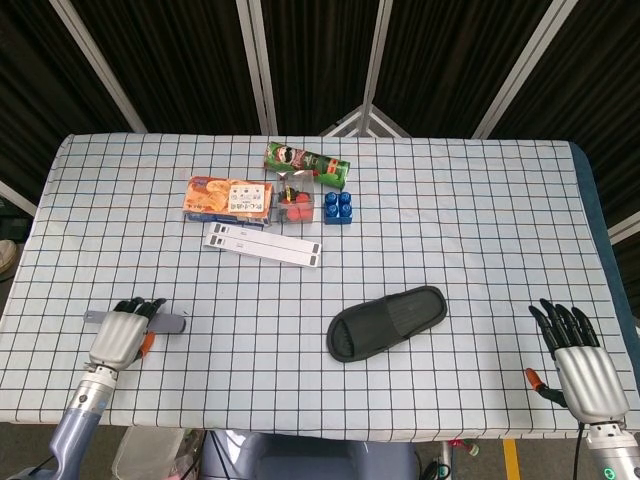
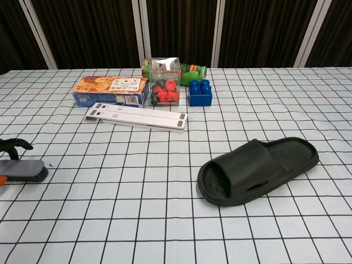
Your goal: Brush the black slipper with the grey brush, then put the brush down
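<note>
The table (image 1: 480,200) is covered by a white cloth with a black grid, and it fills most of both views. The black slipper (image 1: 387,322) is seen lying sole down in the near middle of the cloth, its open toe end turned toward the robot's left, with no hand near it. A long white strip (image 1: 264,244) is laid flat further back, and just behind it an orange snack box (image 1: 228,198) is placed. A green can (image 1: 307,164) is found lying on its side at the back, with a clear box of red pieces (image 1: 296,203) in front of it and a blue block (image 1: 338,208) beside that box.

The right hand (image 1: 580,365) is held flat at the near right edge of the table, fingers spread apart and nothing gripped. The left hand (image 1: 122,335) is set over the grey brush (image 1: 166,322) at the near left edge; its dark fingers are curled down over the far side of the brush's middle, but whether the brush is actually clasped cannot be told. In the chest view the brush is shown resting on the cloth, bristles down, well apart from the slipper.
</note>
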